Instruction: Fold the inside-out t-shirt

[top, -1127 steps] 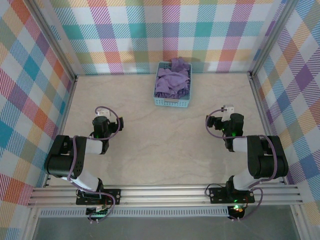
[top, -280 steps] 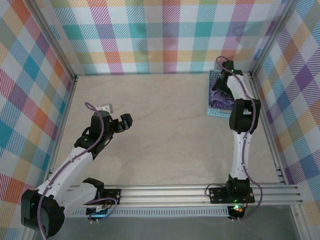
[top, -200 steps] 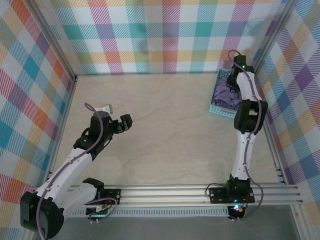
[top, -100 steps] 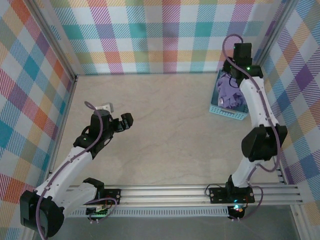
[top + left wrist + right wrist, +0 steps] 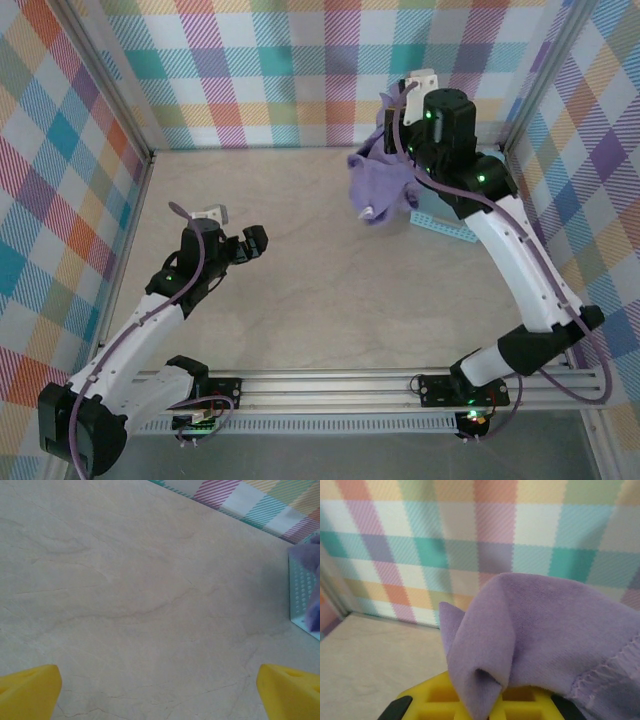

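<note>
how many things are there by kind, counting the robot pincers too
lavender-purple fabric t-shirt: 1
light blue slotted plastic basket: 1
robot pincers: 2, left pincer and right pincer
total: 4

The right gripper (image 5: 393, 140) is now closed on the t-shirt (image 5: 382, 190) and holds it in the air, lifted out of the basket (image 5: 440, 226), nearer the middle than before.

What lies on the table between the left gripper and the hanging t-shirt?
Nothing. The top view shows bare table between the open left gripper and the t-shirt, which hangs above the surface.
</note>
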You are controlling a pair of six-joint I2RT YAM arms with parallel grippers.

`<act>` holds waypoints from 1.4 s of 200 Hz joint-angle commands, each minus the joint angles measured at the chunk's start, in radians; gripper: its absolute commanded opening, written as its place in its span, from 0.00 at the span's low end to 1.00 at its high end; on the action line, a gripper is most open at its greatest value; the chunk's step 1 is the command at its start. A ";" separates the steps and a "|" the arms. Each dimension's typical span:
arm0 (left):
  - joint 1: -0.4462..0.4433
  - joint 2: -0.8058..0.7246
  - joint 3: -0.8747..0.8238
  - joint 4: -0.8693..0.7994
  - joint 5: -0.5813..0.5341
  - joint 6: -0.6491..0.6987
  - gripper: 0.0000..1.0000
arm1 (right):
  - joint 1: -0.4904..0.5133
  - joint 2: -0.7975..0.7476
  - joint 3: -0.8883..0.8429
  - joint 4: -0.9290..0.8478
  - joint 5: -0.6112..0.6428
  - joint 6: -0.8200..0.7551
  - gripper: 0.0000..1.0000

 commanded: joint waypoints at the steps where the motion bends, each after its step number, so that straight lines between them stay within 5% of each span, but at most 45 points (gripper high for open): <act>1: -0.013 -0.025 0.018 -0.015 -0.015 0.000 1.00 | 0.062 -0.041 0.027 0.025 -0.080 -0.033 0.10; 47: -0.013 -0.046 -0.007 -0.007 -0.022 -0.008 1.00 | 0.076 -0.008 -0.159 0.016 -0.198 0.165 0.15; 72: -0.016 0.000 -0.008 0.000 0.021 -0.022 1.00 | 0.064 0.052 -0.315 0.010 -0.163 0.235 0.35; 86: -0.031 0.039 -0.005 -0.001 0.038 -0.021 1.00 | 0.022 0.090 -0.393 -0.005 -0.150 0.281 0.60; 122: -0.124 0.180 0.037 -0.053 0.008 0.015 1.00 | -0.042 0.034 -0.609 0.022 -0.183 0.356 0.80; 153: -0.149 0.332 0.087 -0.079 -0.014 0.018 0.99 | -0.041 -0.025 -0.774 0.061 -0.269 0.405 0.87; 196: -0.206 0.496 0.164 -0.048 0.050 0.030 0.92 | -0.033 0.046 -0.909 0.193 -0.426 0.521 0.86; 234: -0.216 0.575 0.194 0.007 0.080 0.002 0.70 | 0.026 0.155 -0.927 0.249 -0.454 0.568 0.75; 256: -0.216 0.605 0.213 0.011 0.085 -0.013 0.56 | 0.044 0.195 -0.931 0.252 -0.454 0.575 0.59; 280: -0.215 0.618 0.229 0.008 0.080 -0.026 0.38 | 0.050 0.195 -0.928 0.225 -0.413 0.563 0.29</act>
